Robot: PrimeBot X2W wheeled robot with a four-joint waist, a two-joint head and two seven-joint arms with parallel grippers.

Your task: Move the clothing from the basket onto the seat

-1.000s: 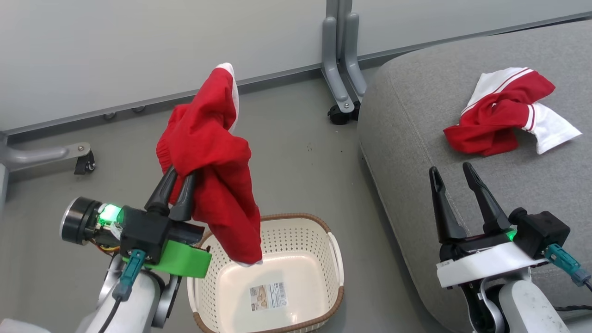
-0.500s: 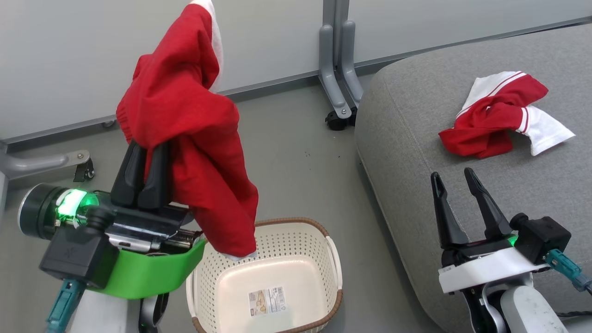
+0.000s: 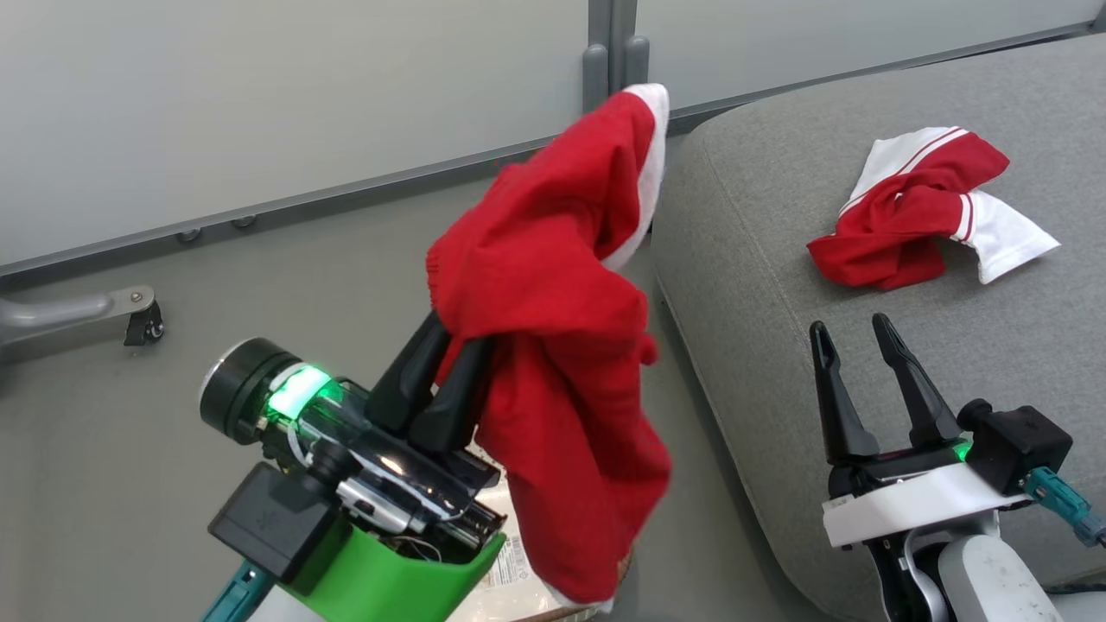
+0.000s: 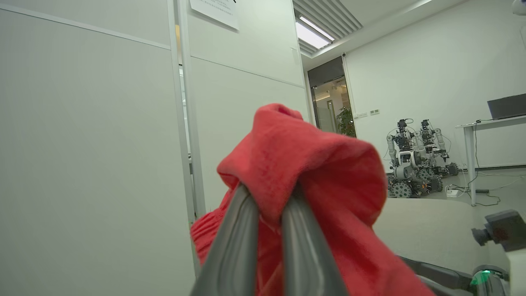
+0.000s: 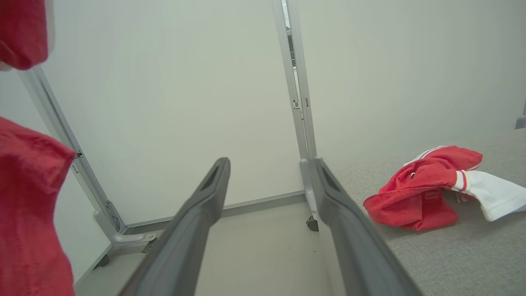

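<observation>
The left arm reaches up and forward from the robot's lower left. Its wrist is tilted so the two long dark fingers of the left tool [image 3: 458, 341] slant up toward the wall. That tool is pinched almost closed on a soft red fabric garment [image 3: 553, 345] with a white edge. The cloth bunches over the fingertips, rises to a peak and hangs down in a long fold. Its lower end dangles above the small cream-white plastic basket [image 3: 505, 600], of which a corner with a label sticker peeks out under the wrist. The hanging cloth is close beside the rounded edge of the large grey upholstered seat [image 3: 778, 328].

The right arm is held low at the robot's lower right. Its right tool [image 3: 848, 326] is above the near part of the seat, fingers pointing up and away, spread wide apart and empty. Farther back on the cushion a crumpled red-and-white striped garment [image 3: 907, 225] lies well apart from both tools.
</observation>
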